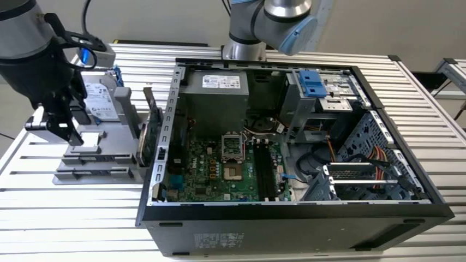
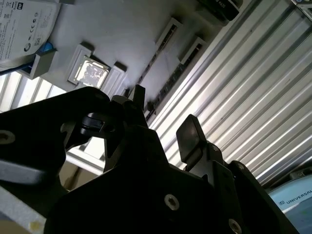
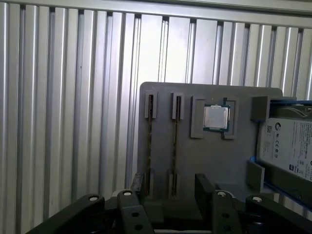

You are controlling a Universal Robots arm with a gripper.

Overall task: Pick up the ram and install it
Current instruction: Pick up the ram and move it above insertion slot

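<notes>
Ram, a slim dark-edged circuit-board stick, stands on edge in a slot of the flat grey plastic holder, with what looks like a twin in the slot just beside it. The black two-finger gripper hovers above, fingers spread wide and empty. Closing off-centre risks pinching both sticks or jamming one against its slot.

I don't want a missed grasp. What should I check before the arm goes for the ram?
1. Gripper open and empty: ok.
2. Ram standing on edge in the gray holder: ok.
3. Fingers centred on one stick: cannot tell.
4. Computer case open: ok.
5. Black motherboard slots free: ok, they look empty.
</notes>
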